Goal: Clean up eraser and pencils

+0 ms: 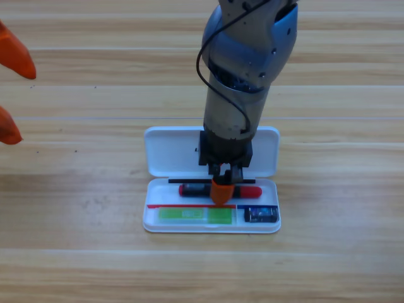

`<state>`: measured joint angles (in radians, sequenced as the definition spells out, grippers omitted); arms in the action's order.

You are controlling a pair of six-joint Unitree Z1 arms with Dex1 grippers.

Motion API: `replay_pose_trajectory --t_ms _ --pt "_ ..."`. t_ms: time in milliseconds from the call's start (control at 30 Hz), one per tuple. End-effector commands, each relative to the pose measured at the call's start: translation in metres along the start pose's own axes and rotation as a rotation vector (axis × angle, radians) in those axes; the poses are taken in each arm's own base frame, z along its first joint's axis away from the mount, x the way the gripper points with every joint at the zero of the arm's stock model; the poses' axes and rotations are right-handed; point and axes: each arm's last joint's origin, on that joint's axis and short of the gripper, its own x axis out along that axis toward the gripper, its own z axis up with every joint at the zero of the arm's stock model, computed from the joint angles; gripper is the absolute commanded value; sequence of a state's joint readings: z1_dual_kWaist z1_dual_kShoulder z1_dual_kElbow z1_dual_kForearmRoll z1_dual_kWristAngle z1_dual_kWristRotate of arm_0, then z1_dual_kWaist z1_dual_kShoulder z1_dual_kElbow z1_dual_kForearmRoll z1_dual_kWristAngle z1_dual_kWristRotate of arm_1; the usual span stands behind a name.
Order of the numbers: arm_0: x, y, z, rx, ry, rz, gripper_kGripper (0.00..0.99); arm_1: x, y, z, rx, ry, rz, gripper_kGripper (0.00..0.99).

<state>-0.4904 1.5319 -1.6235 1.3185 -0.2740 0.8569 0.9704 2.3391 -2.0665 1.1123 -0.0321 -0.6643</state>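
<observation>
Right now I see the right gripper [221,189] pointing down over the red and black pen in the white case [211,151]; can't tell its grip; green pencil [194,215] and eraser [261,214] lie in front compartments; left gripper [12,95] waits, spread, at left edge.

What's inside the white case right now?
In the open white plastic case: red and black pen under the right gripper, light green pencil, small dark eraser. The gripper hides the pen's middle. Left gripper waits at left edge.
</observation>
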Motion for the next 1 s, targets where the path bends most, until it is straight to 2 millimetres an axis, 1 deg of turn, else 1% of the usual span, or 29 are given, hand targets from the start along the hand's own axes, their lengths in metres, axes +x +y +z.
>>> replay_pose_trajectory --t_ms 33,133,167,233,300,367,400,500,533,567,600,633,700,733,767,867,933,1000 --pt "0.015 0.008 -0.003 -0.018 0.016 -0.037 0.990 -0.016 0.018 -0.003 -0.017 -0.018 0.045 0.948" --pt "0.017 0.010 -0.002 -0.018 0.016 -0.039 0.990 -0.068 0.033 -0.020 -0.018 -0.119 0.065 0.959" --pt "0.017 0.010 -0.002 -0.017 0.016 -0.035 0.990 -0.087 0.041 -0.029 -0.020 -0.158 0.075 0.959" --pt "0.017 0.014 -0.001 -0.016 0.007 -0.009 0.990 -0.119 0.058 -0.049 -0.028 -0.236 0.106 0.957" --pt "0.017 0.023 -0.001 -0.026 -0.017 0.038 0.989 -0.143 0.079 -0.072 -0.040 -0.329 0.135 0.960" --pt "0.020 0.039 -0.001 -0.035 -0.048 0.086 0.974 -0.162 0.101 -0.096 -0.057 -0.435 0.140 0.966" --pt "0.025 0.049 -0.001 -0.042 -0.065 0.101 0.943 -0.172 0.111 -0.108 -0.059 -0.497 0.133 0.974" --pt "0.050 0.090 -0.001 -0.046 -0.092 0.079 0.785 -0.196 0.138 -0.141 -0.036 -0.651 0.121 0.985" --pt "0.063 0.107 0.000 -0.046 -0.094 0.057 0.709 -0.203 0.146 -0.150 -0.036 -0.692 0.130 0.985" --pt "0.075 0.122 0.001 -0.044 -0.098 0.033 0.621 -0.209 0.153 -0.157 -0.039 -0.726 0.147 0.986" --pt "0.087 0.136 0.001 -0.040 -0.106 0.013 0.509 -0.213 0.158 -0.162 -0.042 -0.752 0.169 0.988" --pt "0.102 0.149 0.002 -0.034 -0.114 -0.014 0.374 -0.215 0.161 -0.165 -0.041 -0.768 0.188 0.989" --pt "0.132 0.174 0.003 -0.012 -0.146 -0.070 0.098 -0.214 0.163 -0.165 -0.040 -0.767 0.202 0.989" --pt "0.147 0.185 0.004 -0.004 -0.165 -0.097 0.000 -0.211 0.163 -0.165 -0.042 -0.763 0.209 0.989" --pt "0.162 0.195 0.004 -0.003 -0.181 -0.123 0.000 -0.208 0.162 -0.163 -0.042 -0.754 0.222 0.989" --pt "0.203 0.216 0.003 -0.020 -0.227 -0.198 0.000 -0.200 0.159 -0.157 -0.036 -0.735 0.243 0.989" --pt "0.225 0.225 0.002 -0.039 -0.244 -0.247 0.000 -0.198 0.158 -0.155 -0.035 -0.733 0.250 0.989" --pt "0.242 0.229 -0.001 -0.071 -0.243 -0.306 0.000 -0.198 0.158 -0.155 -0.035 -0.733 0.252 0.989"
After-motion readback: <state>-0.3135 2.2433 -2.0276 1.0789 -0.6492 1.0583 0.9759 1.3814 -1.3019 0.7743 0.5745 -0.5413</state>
